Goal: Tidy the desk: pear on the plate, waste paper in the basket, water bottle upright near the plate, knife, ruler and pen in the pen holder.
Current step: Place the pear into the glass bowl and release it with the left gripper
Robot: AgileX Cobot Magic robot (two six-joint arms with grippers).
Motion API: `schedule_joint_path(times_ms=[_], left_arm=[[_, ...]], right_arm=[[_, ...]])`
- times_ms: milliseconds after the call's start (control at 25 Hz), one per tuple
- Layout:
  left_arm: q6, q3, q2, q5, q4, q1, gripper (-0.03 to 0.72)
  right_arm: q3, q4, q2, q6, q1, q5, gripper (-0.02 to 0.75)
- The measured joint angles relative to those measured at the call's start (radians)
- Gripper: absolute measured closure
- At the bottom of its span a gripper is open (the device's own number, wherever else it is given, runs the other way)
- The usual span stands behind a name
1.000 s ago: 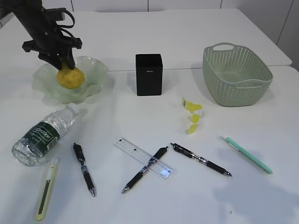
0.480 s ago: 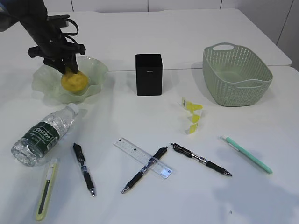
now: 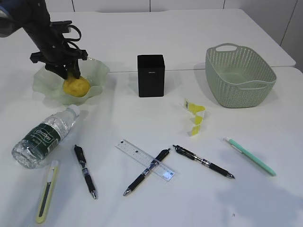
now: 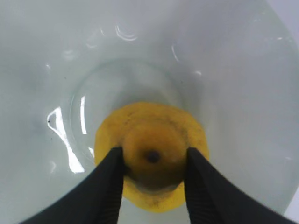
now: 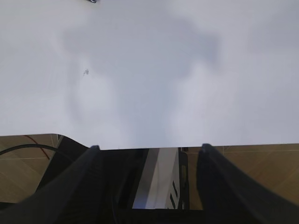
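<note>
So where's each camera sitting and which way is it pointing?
Exterior: in front, above the desk, slanting down; left arm over the plate.
Left wrist: looks straight down into the plate; left gripper straddles the pear.
Right wrist: low at the desk edge, right gripper open, holding nothing.
Exterior and left wrist share the pear and plate.

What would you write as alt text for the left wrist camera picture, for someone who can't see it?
Seen from directly above, a yellow pear sits in a pale green glass plate, with the left gripper and its two black fingers flanking the fruit's top.
</note>
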Motion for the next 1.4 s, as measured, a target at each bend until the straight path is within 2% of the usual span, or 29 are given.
schedule_joint_path(times_ms=[280,520,760,1400], left_arm=[[0.0,0.0,0.006,-0.003,0.0,0.0,0.274],[0.0,0.0,0.006,-0.007,-0.016,0.0,0.226],[0.0,0.0,-0.003,-0.009,-0.029,0.0,0.128],[0.0,0.0,-0.19,0.054,-0.003,0.0,0.111]], right_arm=[[-0.001,0.0,0.0,-0.022,0.0,0.0,0.243],[-0.001,0.0,0.0,-0.024,0.0,0.0,0.243],[-0.001,0.0,0.0,-0.024,0.0,0.0,0.243],[-0.002,-0.016,0.0,-0.024,0.0,-0.036,0.243]])
